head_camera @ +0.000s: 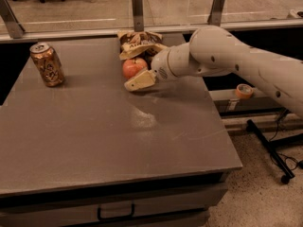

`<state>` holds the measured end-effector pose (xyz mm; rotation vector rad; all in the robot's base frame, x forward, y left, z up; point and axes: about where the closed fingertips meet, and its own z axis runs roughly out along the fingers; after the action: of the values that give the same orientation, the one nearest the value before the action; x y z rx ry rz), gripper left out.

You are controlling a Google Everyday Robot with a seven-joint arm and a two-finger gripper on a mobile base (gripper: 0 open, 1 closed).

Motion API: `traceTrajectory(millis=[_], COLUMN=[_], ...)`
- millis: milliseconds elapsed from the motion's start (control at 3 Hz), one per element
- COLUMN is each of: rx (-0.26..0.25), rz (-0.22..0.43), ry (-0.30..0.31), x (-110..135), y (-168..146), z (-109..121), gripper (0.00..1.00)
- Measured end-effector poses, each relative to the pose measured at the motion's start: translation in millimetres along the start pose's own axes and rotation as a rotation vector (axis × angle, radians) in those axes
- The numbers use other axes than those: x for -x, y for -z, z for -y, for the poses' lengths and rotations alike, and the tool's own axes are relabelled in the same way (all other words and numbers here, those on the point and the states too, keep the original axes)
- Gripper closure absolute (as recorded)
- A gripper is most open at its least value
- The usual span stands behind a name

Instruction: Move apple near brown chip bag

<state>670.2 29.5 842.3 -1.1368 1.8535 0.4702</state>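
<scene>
The apple [132,66], round and red-orange, is at the back middle of the grey table [94,136]. It is right in front of the brown chip bag [138,42], a wrinkly brown and cream bag by the table's back edge, and seems to touch it. My gripper [137,77] reaches in from the right and is around the apple's near right side, low over the table. Its cream-coloured tip lies just in front of the apple. The white arm [222,53] hides the bag's right side.
An orange-brown soda can [47,64] stands upright at the back left of the table. A glass-and-post railing [137,8] runs behind the back edge. On the right is a low shelf with a tape roll [244,91] and a black stand base [274,148] on the floor.
</scene>
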Motion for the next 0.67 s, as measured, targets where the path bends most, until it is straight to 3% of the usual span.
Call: traceTrajectory(millis=[667], rx=[-0.070], rz=[-0.022], ry=[-0.047], x=[-9], y=[45], z=[1], gripper=[0.00])
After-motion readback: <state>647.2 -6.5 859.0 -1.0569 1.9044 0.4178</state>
